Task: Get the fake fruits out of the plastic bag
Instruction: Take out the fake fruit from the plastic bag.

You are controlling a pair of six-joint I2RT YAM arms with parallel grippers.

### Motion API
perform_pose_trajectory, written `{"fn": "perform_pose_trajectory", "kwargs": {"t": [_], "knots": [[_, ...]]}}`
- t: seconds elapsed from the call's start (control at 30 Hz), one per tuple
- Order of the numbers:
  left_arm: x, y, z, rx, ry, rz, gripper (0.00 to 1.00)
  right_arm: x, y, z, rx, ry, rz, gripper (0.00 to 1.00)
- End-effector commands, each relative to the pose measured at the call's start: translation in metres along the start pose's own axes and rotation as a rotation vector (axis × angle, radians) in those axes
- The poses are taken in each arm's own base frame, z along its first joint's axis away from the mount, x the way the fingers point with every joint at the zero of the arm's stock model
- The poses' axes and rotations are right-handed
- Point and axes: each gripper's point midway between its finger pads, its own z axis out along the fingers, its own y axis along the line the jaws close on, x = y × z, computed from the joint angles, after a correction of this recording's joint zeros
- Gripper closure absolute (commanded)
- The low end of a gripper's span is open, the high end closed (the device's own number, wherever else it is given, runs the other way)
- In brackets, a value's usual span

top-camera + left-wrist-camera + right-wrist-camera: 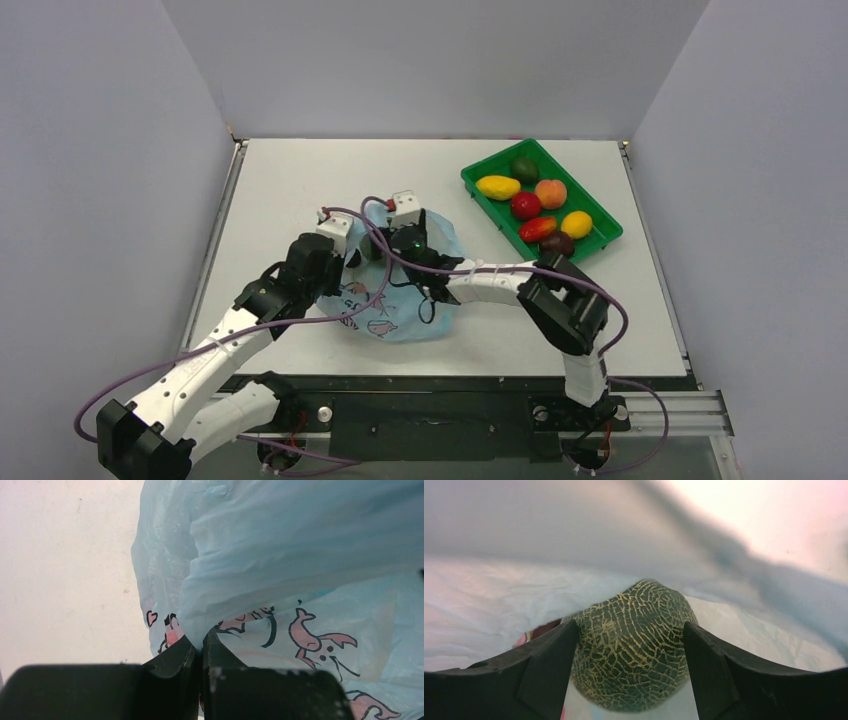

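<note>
**One netted melon between the right jaws, inside the bag**

The right jaws stand wide inside the light-blue plastic bag (pixel 400 318), and a netted green melon (pixel 631 645) fills the gap between them, touching both inner faces. Bag film lies under and over the melon, close around the jaws.

The left jaws are fully closed, pinching a fold of the plastic bag (pixel 300 545) at its left edge, just left of the right jaws. The printed pink drawings lie to the right of that pinch, and bare counter (pixel 300 180) lies to its left.

Well to the right of both jaws and farther from the arm bases sits a green tray (pixel 597 212). It holds a peach (pixel 550 193), a red-orange elongated fruit (pixel 537 229), a dark purple-brown fruit (pixel 557 243), a round red fruit (pixel 526 205), a dark green fruit (pixel 525 168) and two yellow fruits (pixel 498 187), all clear of the bag.
</note>
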Motion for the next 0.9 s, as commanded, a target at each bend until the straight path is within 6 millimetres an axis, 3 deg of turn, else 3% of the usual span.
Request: {"fn": "perform_pose_trajectory", "kwargs": {"t": [0.0,0.03,0.07,0.1,0.23,0.33,0.57,0.7,0.73,0.87], "knots": [[-0.015,0.000,-0.003,-0.003,-0.063,-0.009,1.00,0.084,-0.044,-0.028,-0.179,0.234,0.220,0.34],[-0.015,-0.002,-0.002,0.002,-0.061,-0.006,1.00,0.085,-0.030,-0.041,-0.319,0.264,0.281,0.34],[-0.015,-0.002,-0.002,0.006,-0.060,-0.004,1.00,0.079,-0.039,-0.052,-0.361,0.231,0.375,0.34],[-0.014,-0.004,0.001,0.013,-0.048,0.001,1.00,0.077,-0.034,-0.065,-0.428,0.234,0.408,0.34],[-0.008,-0.017,0.009,0.066,0.004,0.022,1.00,0.065,-0.039,-0.099,-0.392,0.220,0.386,0.32],[-0.004,-0.022,0.012,0.082,0.032,0.030,1.00,0.044,-0.041,-0.100,-0.302,0.181,0.309,0.32],[-0.007,-0.021,0.007,0.079,0.006,0.022,1.00,0.020,0.003,-0.110,-0.300,0.137,0.179,0.36],[-0.008,-0.022,0.007,0.082,-0.002,0.021,1.00,0.014,0.032,-0.103,-0.359,0.113,0.228,0.48],[-0.008,-0.022,0.008,0.082,0.000,0.021,1.00,0.023,0.038,-0.099,-0.361,0.126,0.223,0.50],[-0.007,-0.023,0.010,0.080,0.008,0.018,1.00,0.008,0.062,-0.082,-0.384,0.084,0.222,0.59]]}}
